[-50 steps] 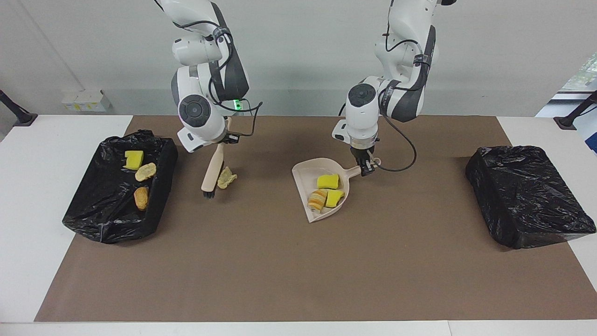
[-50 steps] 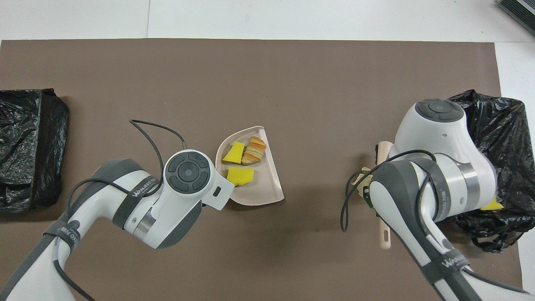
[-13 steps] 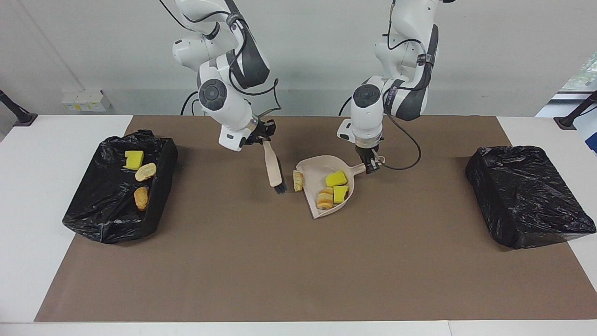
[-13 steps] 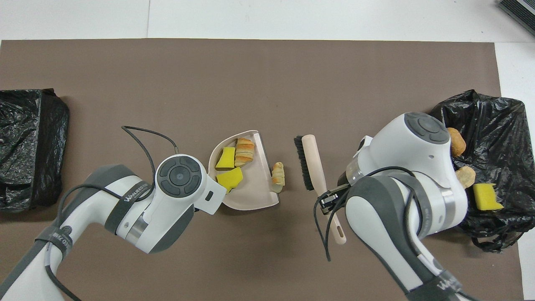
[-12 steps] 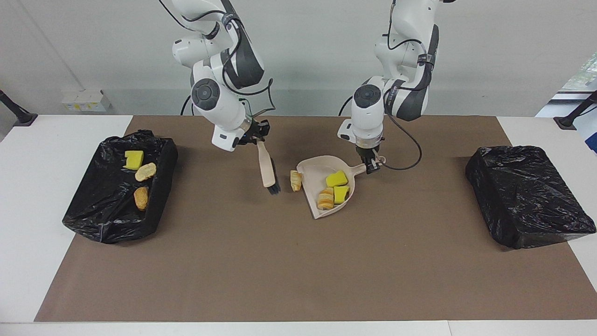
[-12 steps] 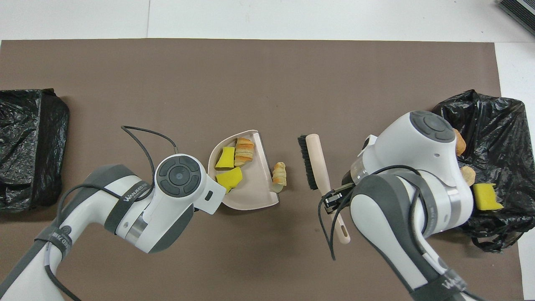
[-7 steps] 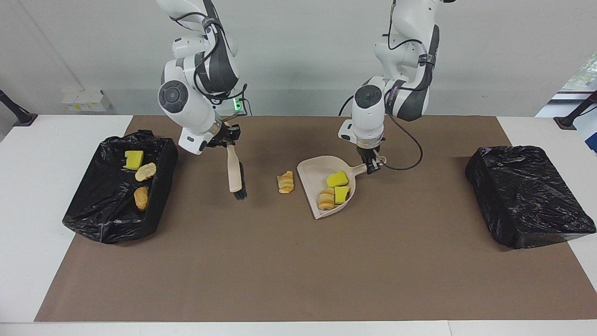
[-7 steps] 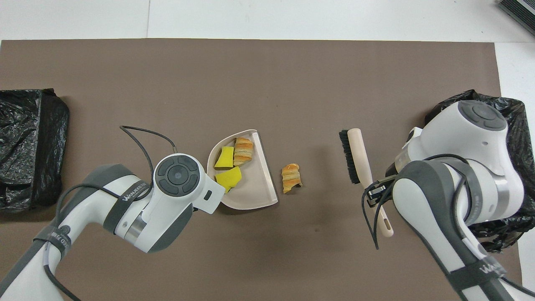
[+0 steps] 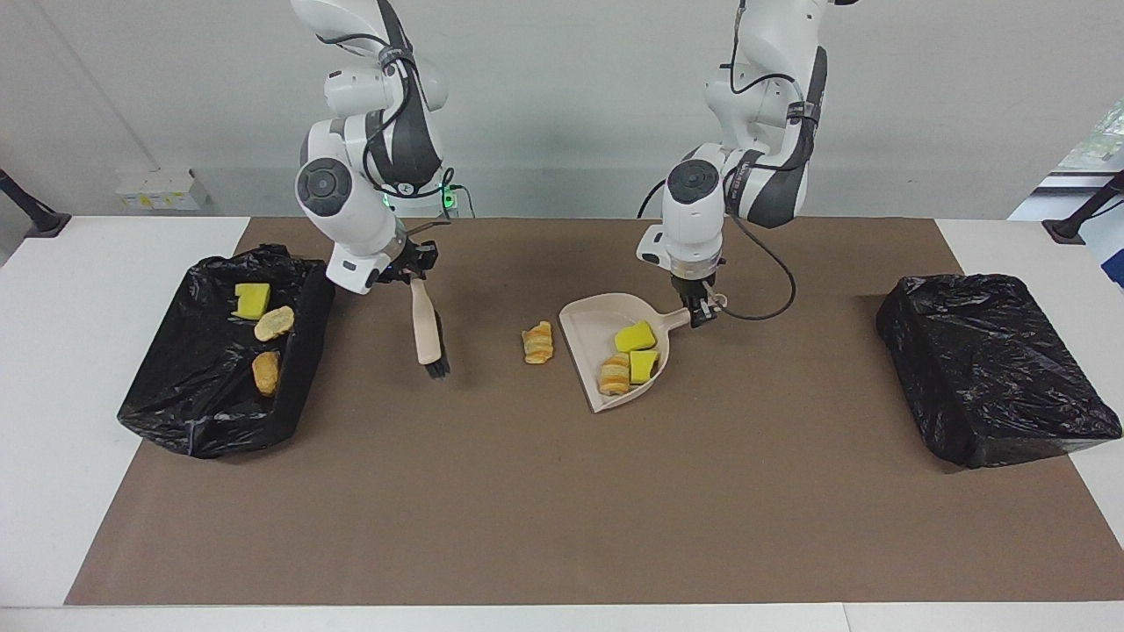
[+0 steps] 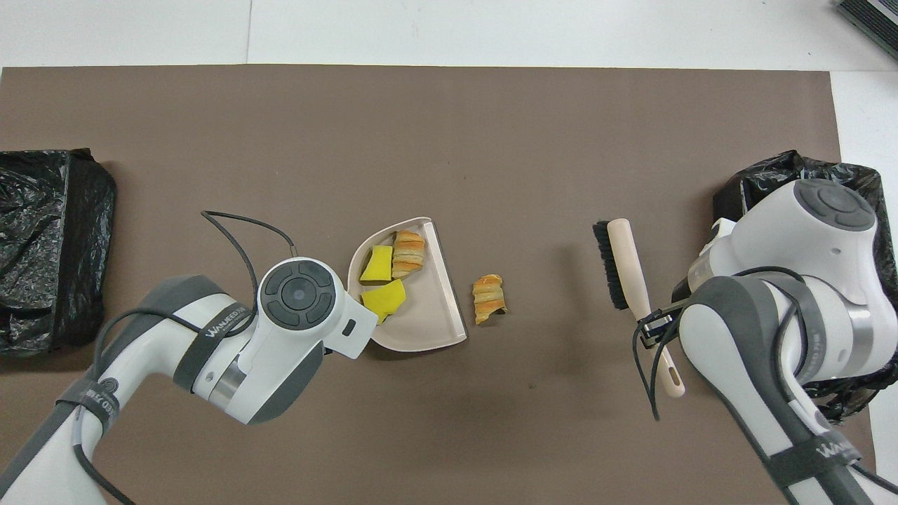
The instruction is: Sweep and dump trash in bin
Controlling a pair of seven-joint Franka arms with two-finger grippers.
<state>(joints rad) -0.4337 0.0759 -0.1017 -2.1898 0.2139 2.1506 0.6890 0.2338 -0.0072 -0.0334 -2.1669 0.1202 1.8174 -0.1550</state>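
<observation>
Bin (image 9: 219, 351) at the right arm's end of the worktop holds three trash pieces (image 9: 263, 325). Right end effector (image 9: 413, 274) grips the brush (image 9: 428, 329), clamped shut, bristles down between bin and a loose croissant-like chunk (image 9: 537, 342). That chunk lies just beside the dustpan (image 9: 606, 320) mouth. Left end effector (image 9: 700, 309) is closed on the dustpan handle; three pieces lie inside. Since a second ago, brush has swung away toward the bin and the chunk has slipped off the lip.

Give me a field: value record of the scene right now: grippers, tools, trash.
left gripper: shut on dustpan handle
right gripper: shut on brush handle
in dustpan: two yellow sponge pieces, one striped lump
loose trash: one striped lump on mat, beside dustpan mouth
open bin: three pieces
closed bin: covered
</observation>
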